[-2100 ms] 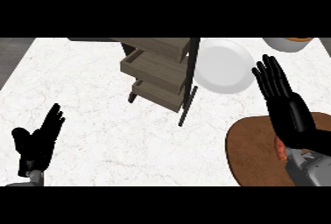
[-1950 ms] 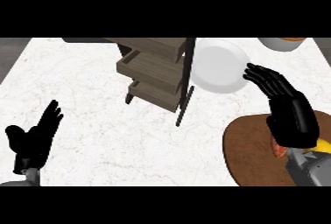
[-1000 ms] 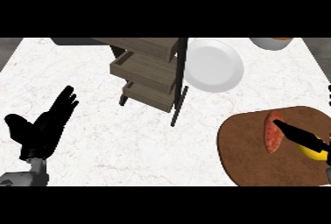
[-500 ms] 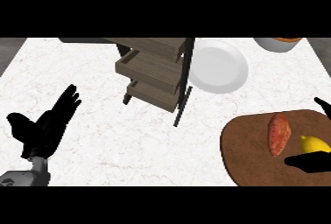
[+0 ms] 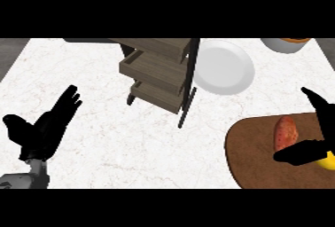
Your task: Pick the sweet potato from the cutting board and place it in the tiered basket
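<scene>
The reddish sweet potato (image 5: 285,132) lies on the round brown cutting board (image 5: 254,156) at the lower right. My right hand (image 5: 323,116) comes in from the right edge, open. Its fingers stand just right of the sweet potato and its thumb (image 5: 297,154) reaches across the board just below it. I cannot tell whether the hand touches the sweet potato. A yellow fruit (image 5: 325,161) shows partly behind the thumb. The wooden tiered basket (image 5: 159,71) stands at the top centre. My left hand (image 5: 40,131) rests open at the lower left, fingers up.
A white plate (image 5: 225,67) lies right of the basket, close to its dark frame. A bowl (image 5: 285,43) sits at the top right edge. White marble counter (image 5: 118,146) spreads between my left hand and the cutting board.
My right hand moved from beside the plate to the board's right side, uncovering the sweet potato. Its thumb now reaches in under the sweet potato. The left hand stayed at the lower left.
</scene>
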Controlling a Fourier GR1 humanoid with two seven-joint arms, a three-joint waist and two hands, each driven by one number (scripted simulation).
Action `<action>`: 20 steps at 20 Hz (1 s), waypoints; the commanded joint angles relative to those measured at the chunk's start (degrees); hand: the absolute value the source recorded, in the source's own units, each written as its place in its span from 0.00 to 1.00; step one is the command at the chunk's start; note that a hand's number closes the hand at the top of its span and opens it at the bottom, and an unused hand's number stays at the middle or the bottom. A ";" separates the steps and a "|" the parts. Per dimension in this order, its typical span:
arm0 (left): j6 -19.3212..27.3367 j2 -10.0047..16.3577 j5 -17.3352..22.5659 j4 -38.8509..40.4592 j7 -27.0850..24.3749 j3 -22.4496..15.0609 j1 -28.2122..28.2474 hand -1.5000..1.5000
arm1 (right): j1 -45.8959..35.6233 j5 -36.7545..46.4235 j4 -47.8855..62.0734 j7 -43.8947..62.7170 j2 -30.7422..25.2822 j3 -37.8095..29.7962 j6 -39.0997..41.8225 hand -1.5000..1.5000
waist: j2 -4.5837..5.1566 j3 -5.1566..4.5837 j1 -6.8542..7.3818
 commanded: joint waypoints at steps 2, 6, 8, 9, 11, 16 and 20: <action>2.42 -1.57 -1.51 -1.72 2.40 -0.84 -0.33 0.50 | -0.07 3.69 5.38 8.86 5.11 1.97 -0.12 0.00 | -0.05 0.17 -0.67; 0.53 -1.26 -1.60 -1.63 -1.27 -0.06 2.55 0.50 | 0.14 6.30 9.07 8.86 8.51 2.58 0.24 0.00 | -0.09 0.15 -0.64; 0.98 -0.93 -0.78 -2.16 2.39 0.65 -0.52 0.50 | -1.88 10.99 12.76 9.83 13.45 5.31 -0.99 0.00 | 0.00 0.17 -0.31; -0.01 -1.60 -1.56 2.19 -0.90 0.70 -1.76 0.50 | -2.14 9.54 14.67 6.89 12.71 2.94 1.19 0.00 | 0.06 0.16 -0.87; -0.99 -1.64 -0.88 2.45 -1.15 1.27 -0.49 0.50 | -1.02 12.74 15.38 6.70 14.56 3.44 0.45 0.00 | -0.03 0.16 -1.00; -0.85 -0.55 -0.53 -2.96 3.30 2.29 0.44 0.50 | 3.44 17.90 15.69 4.18 14.07 1.44 -0.03 0.00 | -0.22 0.18 -1.27; -1.23 -1.84 -1.04 -1.05 2.45 2.53 0.18 0.50 | 2.08 21.79 20.49 3.00 18.22 0.50 1.52 0.00 | -0.11 0.18 -1.01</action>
